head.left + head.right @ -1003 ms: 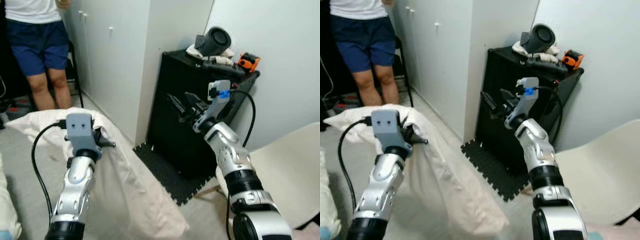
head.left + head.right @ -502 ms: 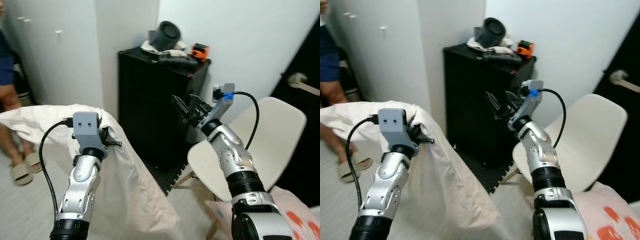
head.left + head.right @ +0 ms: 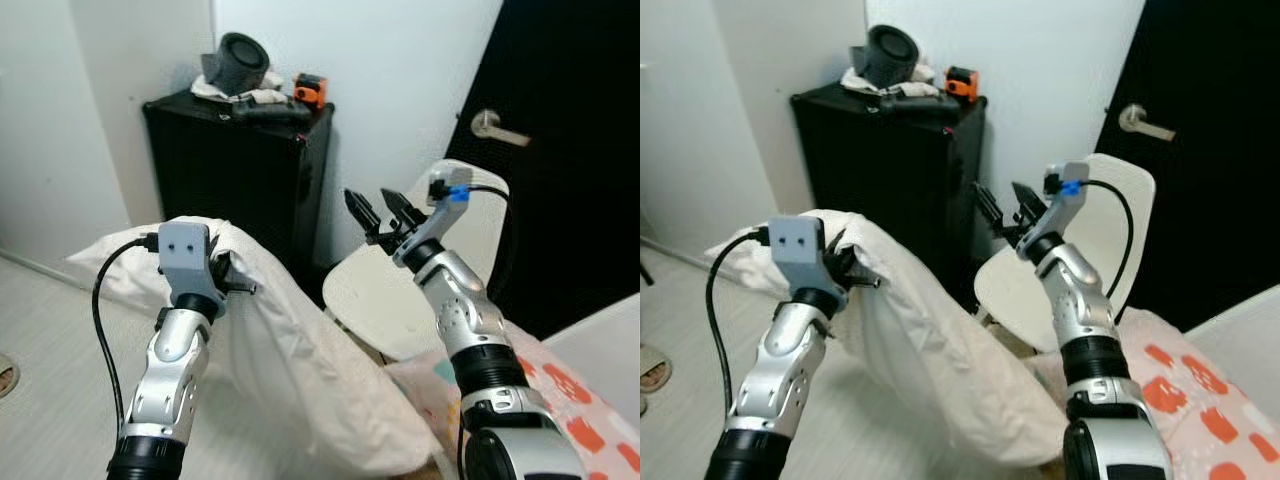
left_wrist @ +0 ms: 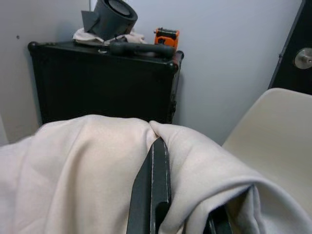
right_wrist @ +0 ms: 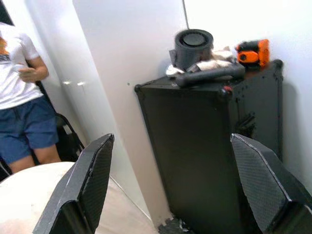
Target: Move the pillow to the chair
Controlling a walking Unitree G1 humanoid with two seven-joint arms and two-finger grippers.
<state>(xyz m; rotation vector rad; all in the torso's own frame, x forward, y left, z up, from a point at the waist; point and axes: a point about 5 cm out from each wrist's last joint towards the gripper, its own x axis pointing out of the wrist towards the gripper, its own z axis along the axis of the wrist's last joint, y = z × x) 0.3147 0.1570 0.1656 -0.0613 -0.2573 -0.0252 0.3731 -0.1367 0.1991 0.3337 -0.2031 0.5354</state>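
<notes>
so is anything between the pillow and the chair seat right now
Nothing solid rests on the chair seat. The right gripper hangs open above the seat's near edge, beside the pillow that the left gripper holds, so that arm is the one thing near the path.

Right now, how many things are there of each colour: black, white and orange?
Black: 4, the case, the door, and the speaker and long dark object on the case.
White: 3, the pillow, the chair and the cloth under the speaker.
Orange: 1, the small tool on the case.
Total: 8.
</notes>
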